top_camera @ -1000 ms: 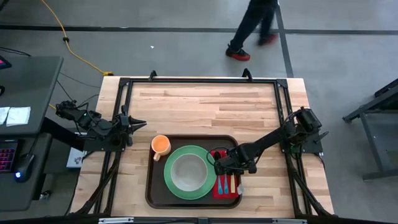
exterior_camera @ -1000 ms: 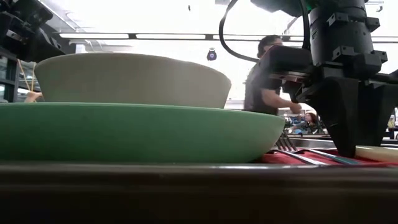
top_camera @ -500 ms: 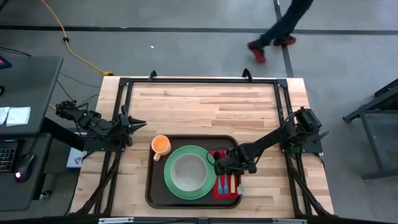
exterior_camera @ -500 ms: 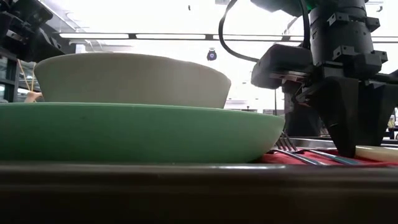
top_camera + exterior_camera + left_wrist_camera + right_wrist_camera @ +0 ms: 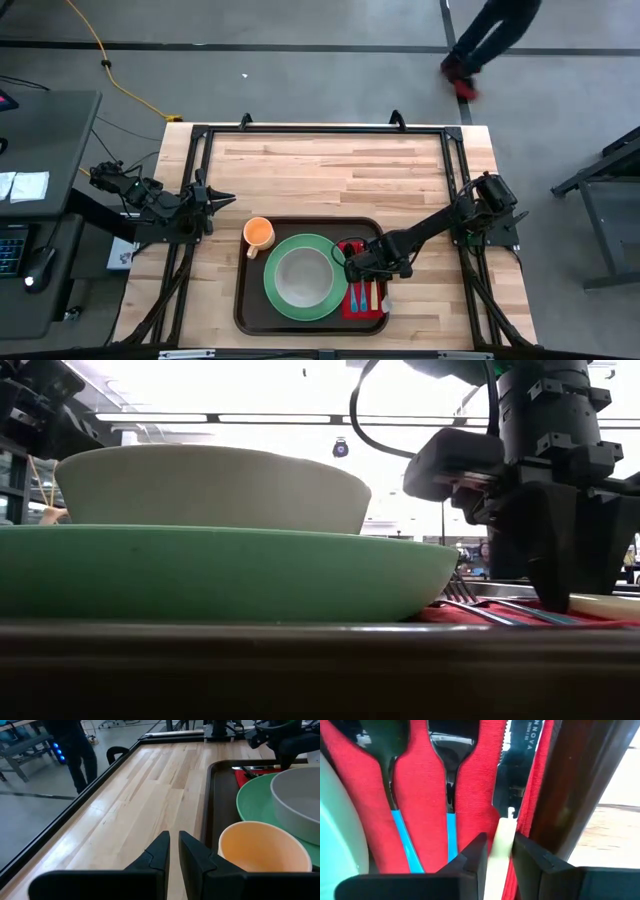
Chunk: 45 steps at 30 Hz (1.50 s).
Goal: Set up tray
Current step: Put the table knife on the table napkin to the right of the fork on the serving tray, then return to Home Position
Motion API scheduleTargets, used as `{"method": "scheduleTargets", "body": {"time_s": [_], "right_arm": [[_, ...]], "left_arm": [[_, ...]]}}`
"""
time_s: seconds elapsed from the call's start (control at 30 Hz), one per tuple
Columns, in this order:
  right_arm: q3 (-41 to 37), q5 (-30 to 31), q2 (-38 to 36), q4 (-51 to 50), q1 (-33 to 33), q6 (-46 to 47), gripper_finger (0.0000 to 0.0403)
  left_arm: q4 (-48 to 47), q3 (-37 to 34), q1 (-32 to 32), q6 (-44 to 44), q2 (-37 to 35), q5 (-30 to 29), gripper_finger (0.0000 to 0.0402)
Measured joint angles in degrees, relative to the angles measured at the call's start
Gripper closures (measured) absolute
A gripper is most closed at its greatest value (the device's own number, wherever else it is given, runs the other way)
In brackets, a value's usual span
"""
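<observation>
Brown tray (image 5: 243,305) at table's near edge, centre. Right gripper (image 5: 496,851) low over red napkin (image 5: 472,795), fingers just eased slightly, loosely straddling cream knife handle (image 5: 503,837); release likely. Left gripper (image 5: 173,851) idle near left edge, fingers nearly together, empty.

A person's legs (image 5: 490,45) cross the grey floor (image 5: 300,85) beyond the wooden desk (image 5: 330,175); a yellow cable (image 5: 105,62) trails there.
</observation>
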Motion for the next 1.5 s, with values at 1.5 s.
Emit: {"method": "scheduleTargets", "body": {"time_s": [1.5], "right_arm": [[0.11,0.58,-5.71,-5.20,-0.02,-0.79,0.0292]], "left_arm": [[1.22,0.00,0.00,0.00,0.00,-0.01,0.0332]]}}
